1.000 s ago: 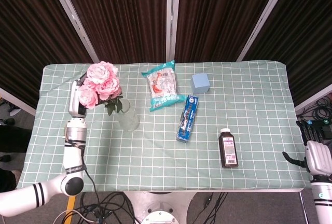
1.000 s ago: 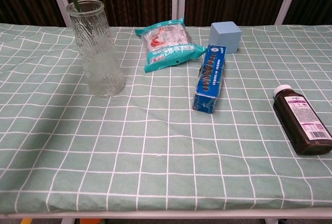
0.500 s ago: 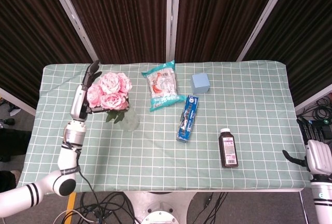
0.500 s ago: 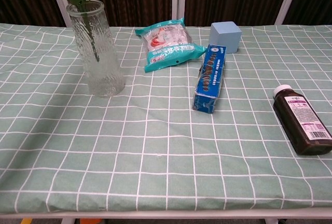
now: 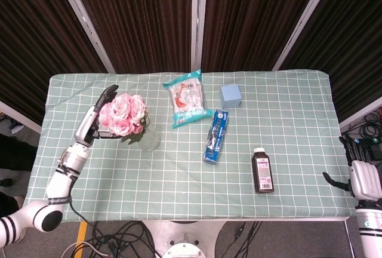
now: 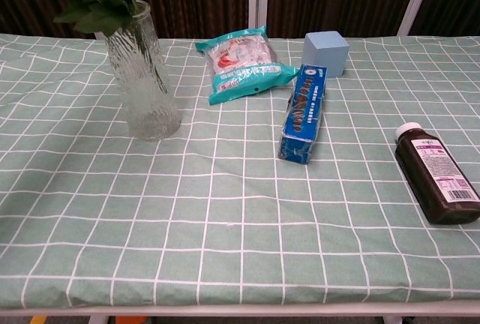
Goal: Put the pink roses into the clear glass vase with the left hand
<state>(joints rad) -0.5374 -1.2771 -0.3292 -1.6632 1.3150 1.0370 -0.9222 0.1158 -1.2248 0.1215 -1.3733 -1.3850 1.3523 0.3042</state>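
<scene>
- Pink roses (image 5: 123, 113): stems standing in the clear glass vase (image 6: 142, 76), blooms and leaves above its rim;
- Vase: upright on the checked green surface (image 6: 225, 219), left of the snack bag (image 5: 187, 98);
- Left hand (image 5: 95, 120): just beside the blooms, fingers spread, gripping nothing;
- Right hand (image 5: 363, 177): off the surface's right edge; fingers spread, gripping nothing.

The pink roses (image 5: 123, 114) stand in the clear ribbed glass vase (image 6: 142, 76) at the left of the green checked tablecloth (image 6: 225, 219), the left hand (image 5: 96, 118) just beside the blooms. Right of the vase lies a teal snack bag (image 6: 241, 61); further right, a blue toothpaste box (image 6: 304, 112), a pale blue cube (image 6: 328, 52) behind it, a dark brown bottle (image 6: 436, 181) lying nearest the right edge
</scene>
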